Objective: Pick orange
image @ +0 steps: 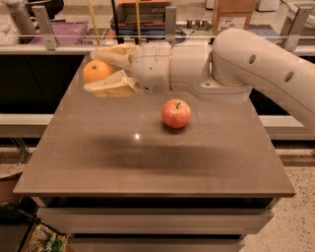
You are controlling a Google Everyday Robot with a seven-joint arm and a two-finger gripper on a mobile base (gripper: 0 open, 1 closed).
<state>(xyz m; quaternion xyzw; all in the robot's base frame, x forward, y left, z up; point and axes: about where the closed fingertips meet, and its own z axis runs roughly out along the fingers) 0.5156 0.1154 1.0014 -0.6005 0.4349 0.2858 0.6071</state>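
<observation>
Status of task: the hand (pixel 93 70) is clamped on the orange (pixel 97 72), one finger above the fruit and one below it. Both fingers touch its skin. The orange sits at about 10 o'clock over the counter (pixel 147 167), near the far left corner.

Judgement on progress: the grasp is made. The fruit appears to be off the surface, since a broad soft shadow lies on the counter well toward 6 o'clock of the hand and none shows directly under the orange. Whether it is fully clear of the counter cannot be confirmed from this angle. What is left, if anything, is to raise it further and hold it steady.

Other item: a red apple (pixel 176 113) stands alone just past the counter's centre toward 1 o'clock. It is apart from the hand and below the white arm (pixel 256 64), which comes in from 3 o'clock.

Surface: the counter is a flat brown slab with a slight sheen and one small bright glint near its middle. Pale drawer fronts (pixel 152 219) show beneath its near edge.

Room: a low rail with metal posts (pixel 171 22) runs behind the counter at 12 o'clock. Beyond it are a purple tray (pixel 74 30) at 11 o'clock and a cardboard box (pixel 235 14) at 1 o'clock. Speckled floor (pixel 290 221) shows at 4 o'clock.
</observation>
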